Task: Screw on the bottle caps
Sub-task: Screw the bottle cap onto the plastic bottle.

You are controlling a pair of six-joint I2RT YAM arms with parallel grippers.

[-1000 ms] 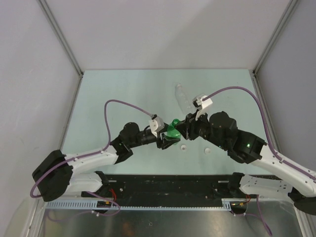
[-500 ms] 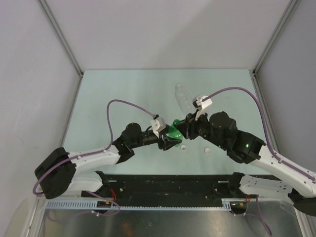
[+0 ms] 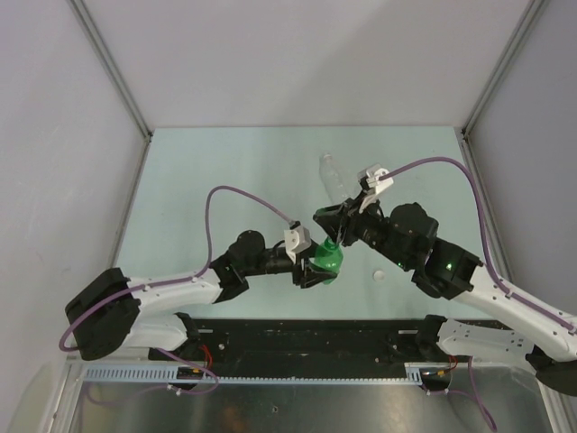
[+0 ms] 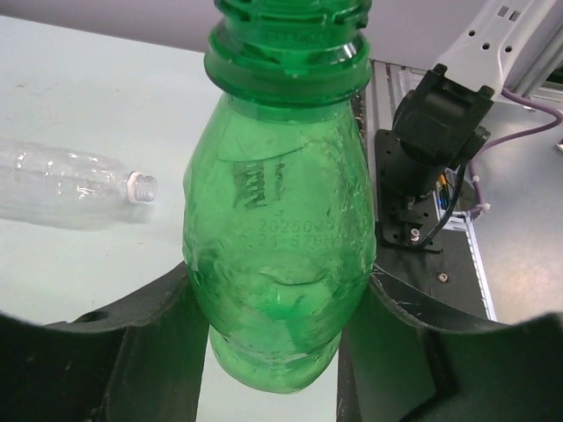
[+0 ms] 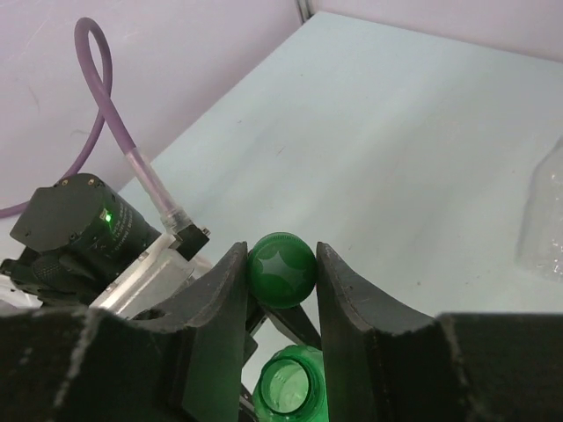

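translucent green plastic fills the left wrist view; the green bottle (image 4: 281,220) stands roughly upright near the middle of the pale table (image 3: 225,171), toward its near edge; the left gripper (image 4: 281,277) reaches in from the left and clamps the bottle's lower body, one dark finger on each side, jaws set fairly wide around the belly; whether the base rests on the table i cannot tell; the bottle's mouth is open, its threaded neck bare.

the right gripper (image 5: 280,264) comes in from the right, jaws narrow and pinching the dark green cap (image 5: 281,271) between the two fingertips; in the right wrist view the cap hangs close to the open mouth, apart from it and not on the threads.

farther back and a little to the right, a clear bottle (image 3: 334,176) lies on its side on the table, its neck seemingly uncapped, well apart from both grippers; a white cap (image 3: 380,275) lies flat on the table to the right of the green bottle, beside the right arm.
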